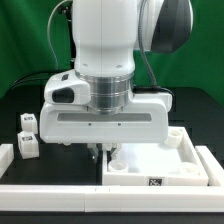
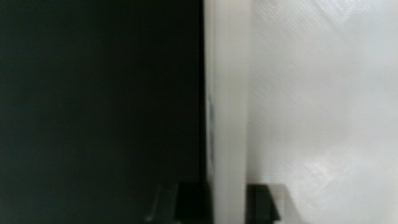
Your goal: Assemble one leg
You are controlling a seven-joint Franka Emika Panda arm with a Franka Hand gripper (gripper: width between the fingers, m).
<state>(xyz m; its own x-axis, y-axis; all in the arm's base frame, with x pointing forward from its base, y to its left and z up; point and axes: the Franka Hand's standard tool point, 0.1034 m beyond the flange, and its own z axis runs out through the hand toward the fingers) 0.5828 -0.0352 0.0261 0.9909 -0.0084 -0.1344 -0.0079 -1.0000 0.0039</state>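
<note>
Two white legs with square tags stand on the black table at the exterior view's left, one (image 1: 27, 122) behind the other (image 1: 28, 146); neither shows in the wrist view. My gripper (image 1: 101, 153) hangs low over the left rim of the large white square tabletop (image 1: 165, 160), far from the legs. In the wrist view my gripper (image 2: 228, 203) straddles the tabletop's upright rim (image 2: 228, 110). Both dark fingers (image 2: 189, 203) press against the rim's sides. The arm hides the tabletop's back left part in the exterior view.
A low white wall (image 1: 60, 192) runs along the table's front and up the left side (image 1: 7, 158) and right side (image 1: 212, 160). Black table (image 2: 89, 100) lies beside the tabletop's rim. Green cloth hangs behind.
</note>
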